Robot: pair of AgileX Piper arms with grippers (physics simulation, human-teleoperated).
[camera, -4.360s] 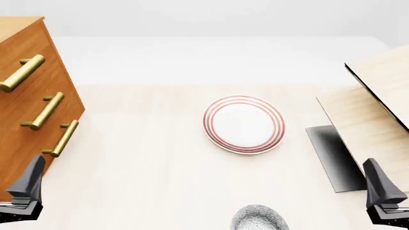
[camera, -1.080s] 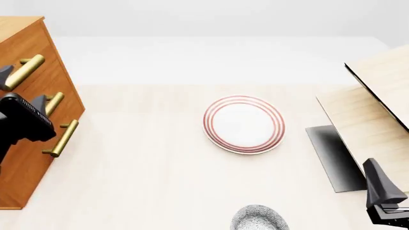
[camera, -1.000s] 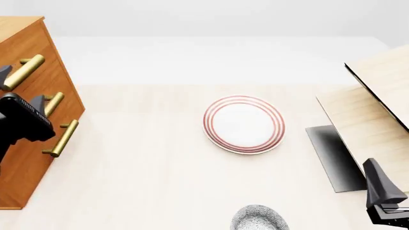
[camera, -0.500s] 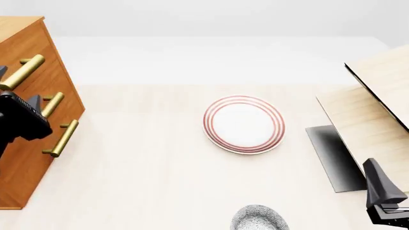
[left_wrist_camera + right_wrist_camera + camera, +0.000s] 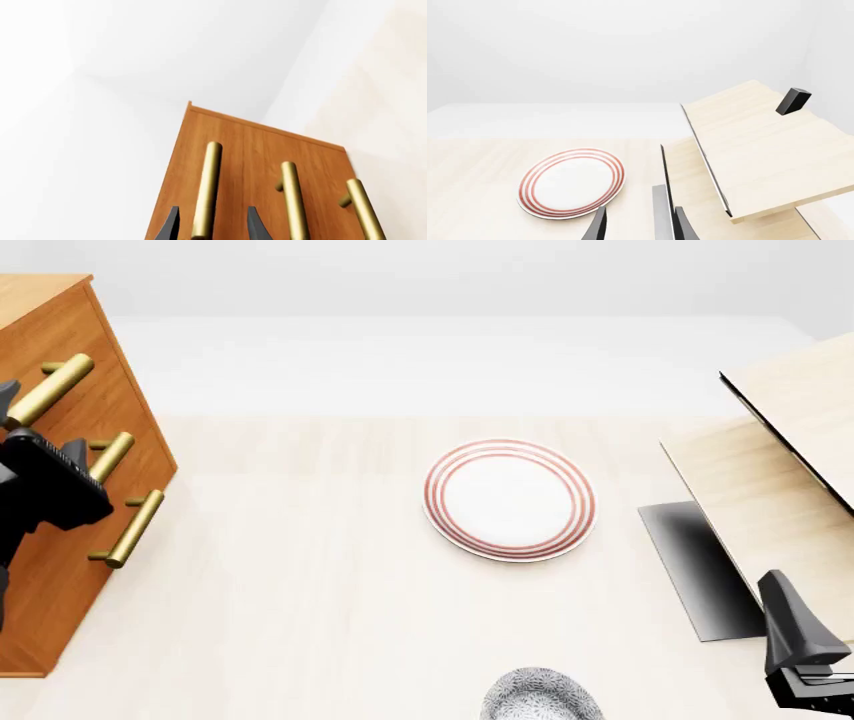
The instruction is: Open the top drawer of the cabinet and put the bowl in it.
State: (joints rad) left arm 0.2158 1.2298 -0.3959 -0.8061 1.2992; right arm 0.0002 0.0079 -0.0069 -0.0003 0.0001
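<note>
The orange-brown cabinet stands at the table's left, its three drawers shut. My left gripper is at the top drawer's brass handle. In the left wrist view the gripper is open, with one dark finger on each side of that handle; I cannot tell whether the fingers touch it. The speckled bowl sits at the near edge, partly cut off by the frame. My right gripper is open and empty at the near right; it also shows in the right wrist view.
A flat white plate with red rings lies mid-table and shows in the right wrist view. A pale light-wood structure with a dark plate at its base fills the right side. The two lower drawer handles sit below the top one.
My left gripper has edged a little to the left, closer in on the top handle. The drawers, bowl, plate and right arm have not moved.
</note>
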